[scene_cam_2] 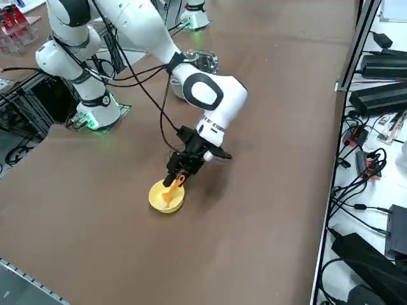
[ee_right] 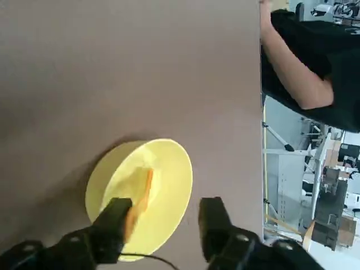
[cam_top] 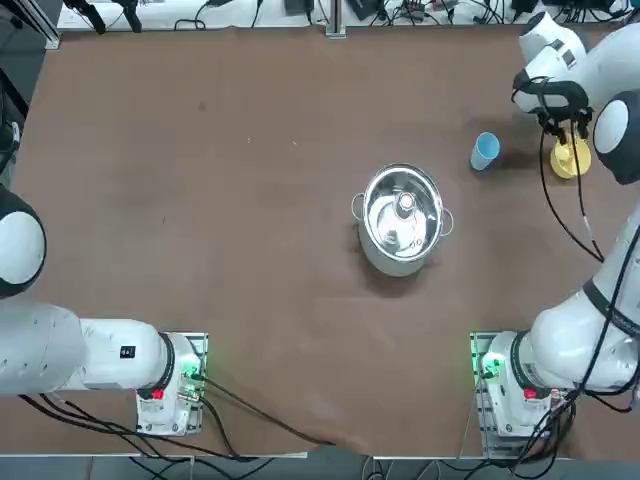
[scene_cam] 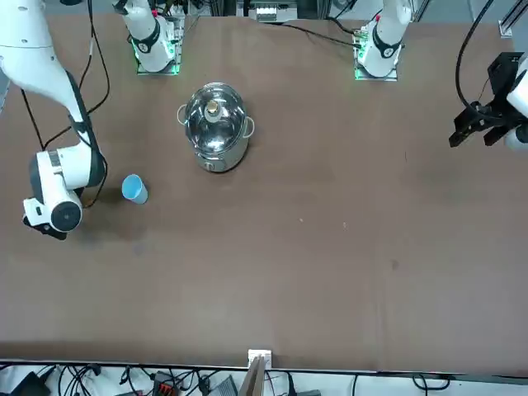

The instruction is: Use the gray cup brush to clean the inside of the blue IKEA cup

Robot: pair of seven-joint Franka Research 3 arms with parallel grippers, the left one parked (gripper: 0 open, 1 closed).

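**Right gripper wide open over brush in yellow bowl**

The right gripper (ee_right: 166, 207) is down at the yellow bowl (ee_right: 169, 185), its two fingers spread wide apart with nothing gripped between them. The orange cup brush (ee_right: 145, 199) is in the bowl, slanting up from the inside toward one finger; whether the two touch cannot be told.

The bowl sits on the brown table (cam_top: 250, 200), toward its far right corner as the robot faces it. Near the bowl, on the side toward the table's left edge, the light-blue cup (cam_top: 485, 151) stands upright, apart from both bowl and gripper. Farther toward the left edge, and nearer the robot's edge than the cup, stands a steel pot (cam_top: 401, 215) with two loop handles. A glass lid (cam_top: 403, 208) with a central knob covers it.

Beyond the table's edge, the right wrist view shows a person's bare forearm (ee_right: 298, 73) and dark clothing (ee_right: 315, 42).
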